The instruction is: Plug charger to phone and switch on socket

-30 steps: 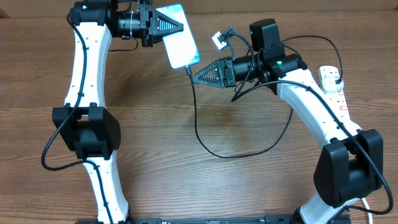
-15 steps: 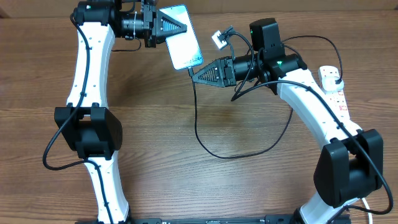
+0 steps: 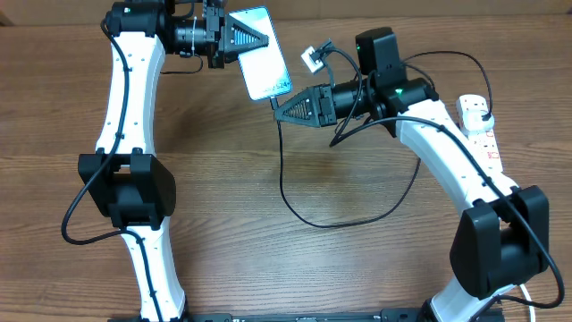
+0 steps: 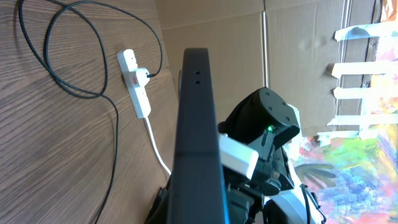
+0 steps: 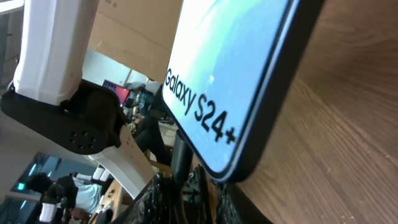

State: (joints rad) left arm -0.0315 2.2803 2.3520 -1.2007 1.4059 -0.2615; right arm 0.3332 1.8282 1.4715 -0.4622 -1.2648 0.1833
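Note:
My left gripper (image 3: pixel 243 40) is shut on the phone (image 3: pixel 265 64) and holds it tilted above the table's far side, its light-blue screen facing up. The left wrist view shows the phone edge-on (image 4: pixel 196 118) between the fingers (image 4: pixel 189 208). My right gripper (image 3: pixel 284 107) is partly open around the charger's connector tip (image 3: pixel 273 98), right at the phone's lower edge. In the right wrist view the tip (image 5: pixel 181 155) rises from the fingers (image 5: pixel 199 186) to the edge of the phone (image 5: pixel 230 68); I cannot tell whether it is seated. The black cable (image 3: pixel 308 219) loops across the table to its plug (image 3: pixel 480 109) in the socket (image 3: pixel 487 143).
The socket lies along the right edge of the table and also shows in the left wrist view (image 4: pixel 135 84) with its white cord (image 4: pixel 155 149). The cable's slack loop lies on the wood between the two arms. Cardboard walls stand behind the table.
The left gripper has kept the phone almost still. The right gripper has barely moved, with the connector tip at the phone's lower edge.

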